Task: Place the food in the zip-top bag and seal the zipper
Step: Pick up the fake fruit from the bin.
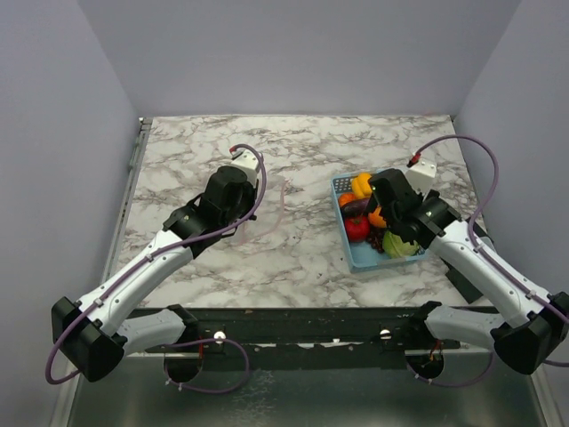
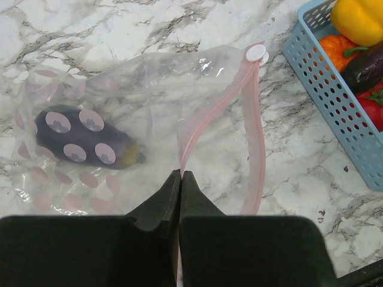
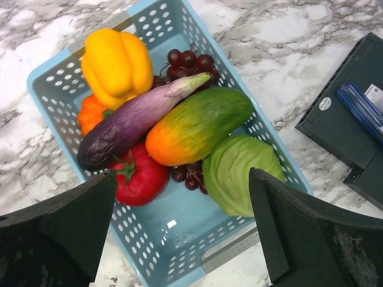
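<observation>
The zip-top bag lies on the marble table, near the middle and just left of the blue basket. It is clear, with pink dots on it. One dark purple eggplant is inside it, at the left end.

The zipper is the pink strip along the bag's mouth, on the side facing the basket. It splits into two strips that stand apart, so the mouth is open. A small white slider sits at the far end, where the two strips meet.

The left gripper is at the middle of the mouth. Its two fingers are pressed tight together and pinch one pink strip of the zipper.

The right gripper hangs over the basket, on the right side of the table. Its fingers are spread wide and hold nothing.

The rest of the food is in the basket. A yellow pepper is at the far end, with dark red grapes beside it. A long eggplant lies across the middle, next to a green and orange fruit. A small orange piece peeks out under the pepper. A red piece and a green cabbage are at the near end.

A black box lies on the table to the right of the basket.
</observation>
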Robot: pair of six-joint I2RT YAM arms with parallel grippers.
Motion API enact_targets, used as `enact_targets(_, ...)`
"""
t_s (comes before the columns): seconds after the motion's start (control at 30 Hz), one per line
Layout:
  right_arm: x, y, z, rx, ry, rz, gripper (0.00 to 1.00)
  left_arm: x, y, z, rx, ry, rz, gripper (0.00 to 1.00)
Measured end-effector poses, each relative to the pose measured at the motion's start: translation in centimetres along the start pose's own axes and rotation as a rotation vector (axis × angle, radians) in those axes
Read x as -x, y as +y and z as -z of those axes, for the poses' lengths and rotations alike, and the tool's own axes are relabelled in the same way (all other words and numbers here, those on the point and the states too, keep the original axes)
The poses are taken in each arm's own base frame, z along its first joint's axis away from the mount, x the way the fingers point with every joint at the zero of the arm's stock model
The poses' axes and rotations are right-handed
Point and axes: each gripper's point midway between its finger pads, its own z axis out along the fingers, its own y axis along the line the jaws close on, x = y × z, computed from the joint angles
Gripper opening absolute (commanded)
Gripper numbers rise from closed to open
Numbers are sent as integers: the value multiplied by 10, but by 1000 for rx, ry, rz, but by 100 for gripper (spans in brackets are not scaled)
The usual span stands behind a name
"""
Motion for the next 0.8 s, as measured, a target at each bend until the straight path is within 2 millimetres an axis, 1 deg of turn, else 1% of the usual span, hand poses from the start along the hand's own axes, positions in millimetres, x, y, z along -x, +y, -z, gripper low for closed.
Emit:
enact_targets(0.2,-1,-14,-24,-40,44,-108,95,-3,1,-1,1,3,-7,0)
enact_targets(0.3,-6,-19,-36,-48,76,-156,93,-2,1,0,2,2,-8,0)
enact_targets(0.33,-11,-17,-40,-38,94,-172,92,-2,1,0,2,2,-8,0)
enact_targets(0.57,-25,-31,-68,-69,159,-286,87,-1,1,1,2,-4,-10,0)
enact_targets(0.63,-29,-32,-74,-74,177,-311,85,-1,1,1,2,-4,-10,0)
enact_targets(0.8,-35,-26,-86,-61,213,-360,82,-1,1,1,2,-5,-10,0)
